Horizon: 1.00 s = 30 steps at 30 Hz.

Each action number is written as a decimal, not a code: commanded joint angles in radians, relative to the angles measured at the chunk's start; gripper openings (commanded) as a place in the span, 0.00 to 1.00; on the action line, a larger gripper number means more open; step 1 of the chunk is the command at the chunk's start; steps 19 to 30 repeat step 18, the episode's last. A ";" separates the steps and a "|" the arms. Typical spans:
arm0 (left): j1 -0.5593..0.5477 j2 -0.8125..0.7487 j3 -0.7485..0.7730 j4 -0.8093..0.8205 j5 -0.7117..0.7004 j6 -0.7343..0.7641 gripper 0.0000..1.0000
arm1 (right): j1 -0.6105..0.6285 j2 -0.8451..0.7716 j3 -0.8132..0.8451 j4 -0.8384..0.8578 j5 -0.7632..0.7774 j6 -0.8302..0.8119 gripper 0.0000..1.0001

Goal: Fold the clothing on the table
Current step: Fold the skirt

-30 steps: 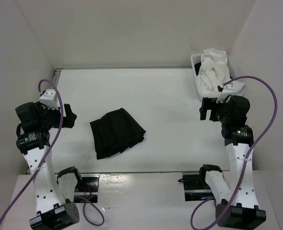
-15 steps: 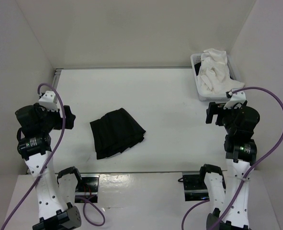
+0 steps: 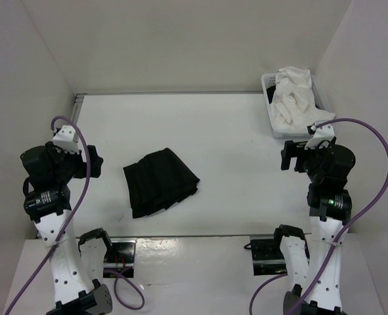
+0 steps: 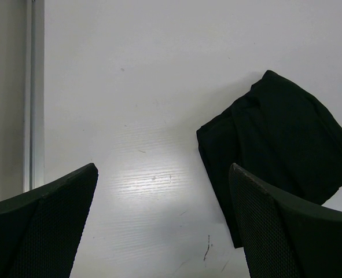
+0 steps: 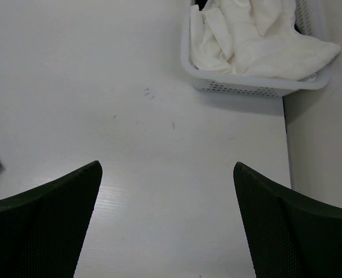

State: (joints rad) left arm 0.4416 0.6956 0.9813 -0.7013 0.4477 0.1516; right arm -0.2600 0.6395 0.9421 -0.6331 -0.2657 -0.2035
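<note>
Now, clothing (image 3: 159,180): a black skirt lying flat on the worktop (image 3: 213,131) as a compact, roughly four-sided bundle, with layered edges showing along its right side.
Clothing and left fingers (image 3: 94,159): the bundle lies ahead of them and off to their right. It is near but not touching. In the left wrist view the right-hand finger hides its lower corner (image 4: 280,139).
Clothing and right fingers (image 3: 287,153): it is well apart from them, off to their left. Between the two pairs it lies nearer the left one.
Left fingers, state: spread wide and holding nothing, with bare worktop showing between them.
Right fingers, state: also spread wide and holding nothing, with bare worktop between them.
Worktop marks: a few small dark scuffs ahead of each pair of fingers.
Metal rail (image 4: 35,87): runs along the worktop edge, ahead of the left fingers and to their left.
Basket (image 5: 246,87): white perforated plastic, ahead of the right fingers and to their right, against the side wall and not touching them.
White cloth (image 5: 252,40): crumpled, heaped in the basket and rising above its rim.
Purple cable (image 3: 371,131): arcs from the right wrist down along the arm. A matching cable loops from the left wrist.
</note>
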 commanded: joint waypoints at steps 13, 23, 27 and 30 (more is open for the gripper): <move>-0.001 -0.010 -0.004 0.034 -0.003 -0.011 1.00 | -0.005 0.003 0.001 0.004 -0.036 -0.028 0.98; -0.001 -0.010 -0.004 0.034 0.006 -0.011 1.00 | -0.005 0.012 0.001 0.004 -0.046 -0.037 0.98; -0.001 -0.010 -0.004 0.034 0.006 -0.011 1.00 | -0.005 0.012 0.001 0.004 -0.046 -0.037 0.98; -0.001 -0.010 -0.004 0.034 0.006 -0.011 1.00 | -0.005 0.012 0.001 0.004 -0.046 -0.037 0.98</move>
